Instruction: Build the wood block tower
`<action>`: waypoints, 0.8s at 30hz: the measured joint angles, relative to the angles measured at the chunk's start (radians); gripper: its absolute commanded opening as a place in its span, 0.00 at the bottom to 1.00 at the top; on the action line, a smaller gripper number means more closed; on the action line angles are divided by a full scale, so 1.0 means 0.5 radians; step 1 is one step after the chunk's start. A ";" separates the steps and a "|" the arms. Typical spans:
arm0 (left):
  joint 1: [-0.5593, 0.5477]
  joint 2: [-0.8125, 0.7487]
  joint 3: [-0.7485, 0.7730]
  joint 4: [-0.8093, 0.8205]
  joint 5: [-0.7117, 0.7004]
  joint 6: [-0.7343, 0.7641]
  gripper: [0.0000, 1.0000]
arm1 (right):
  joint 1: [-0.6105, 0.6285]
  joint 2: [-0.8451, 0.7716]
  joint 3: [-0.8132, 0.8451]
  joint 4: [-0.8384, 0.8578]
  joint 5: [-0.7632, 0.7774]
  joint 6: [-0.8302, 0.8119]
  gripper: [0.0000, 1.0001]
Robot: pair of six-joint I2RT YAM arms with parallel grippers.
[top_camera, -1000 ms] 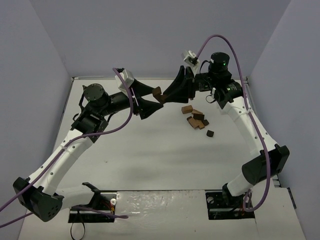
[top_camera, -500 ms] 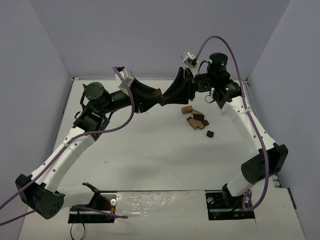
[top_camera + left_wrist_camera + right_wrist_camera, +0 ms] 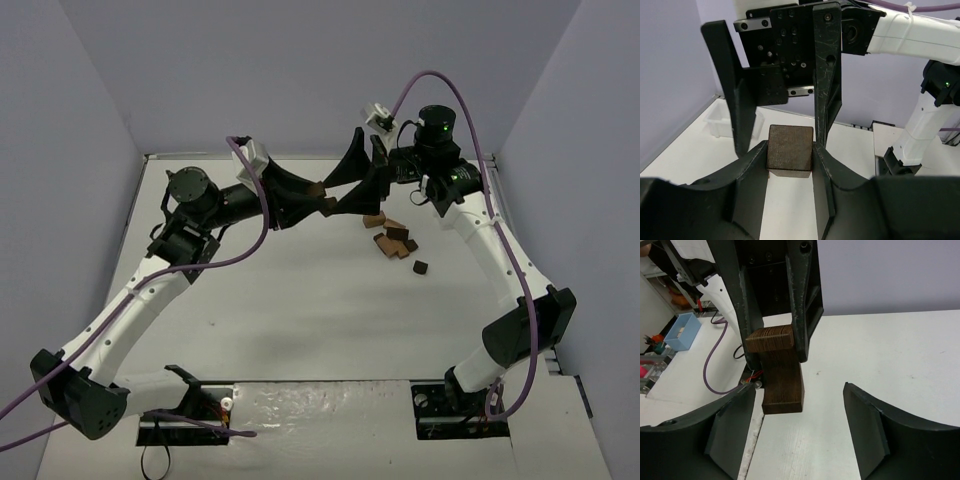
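Now your left gripper (image 3: 322,196) clamps a dark wood block (image 3: 790,152) above the far middle of the table (image 3: 300,290), your right gripper (image 3: 798,390) spread wide around it; loose blocks (image 3: 396,240) lie just right

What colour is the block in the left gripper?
Dark brown block, with visible wood grain; clearest in the right wrist view.

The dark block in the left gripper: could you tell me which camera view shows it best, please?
The right wrist view: the dark block shows its full length and grain, clamped by the left gripper. The left wrist view shows only its end face; the top external view, just a brown sliver between the arms.
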 measured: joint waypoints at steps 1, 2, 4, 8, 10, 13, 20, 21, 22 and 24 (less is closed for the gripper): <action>0.003 -0.019 -0.021 -0.005 0.000 -0.005 0.00 | -0.002 -0.001 -0.002 -0.001 0.009 0.006 0.87; 0.011 -0.044 -0.046 -0.023 -0.002 -0.007 0.00 | -0.005 -0.001 -0.009 0.003 0.026 0.013 0.88; 0.039 -0.101 -0.079 -0.122 -0.017 0.007 0.00 | -0.019 -0.011 -0.048 0.013 0.080 0.029 0.89; 0.090 -0.212 -0.076 -0.520 -0.195 0.127 0.00 | -0.102 -0.115 -0.273 0.005 0.330 0.060 0.90; 0.098 -0.253 -0.063 -0.770 -0.345 0.213 0.00 | -0.161 -0.188 -0.386 -0.003 0.533 0.087 0.91; 0.100 -0.256 -0.005 -1.147 -0.619 0.339 0.00 | -0.250 -0.349 -0.579 -0.013 0.850 0.134 0.91; 0.104 -0.016 0.188 -1.782 -1.142 0.542 0.00 | -0.287 -0.778 -0.874 -0.177 1.638 0.132 0.90; 0.104 0.044 0.210 -1.836 -1.201 0.572 0.00 | -0.282 -0.836 -0.905 -0.209 1.755 0.125 0.90; 0.104 0.112 0.232 -1.887 -1.250 0.603 0.00 | -0.275 -0.887 -0.943 -0.240 1.860 0.111 0.90; 0.104 0.264 0.280 -1.956 -1.325 0.659 0.00 | -0.269 -0.961 -1.001 -0.322 2.037 0.092 0.91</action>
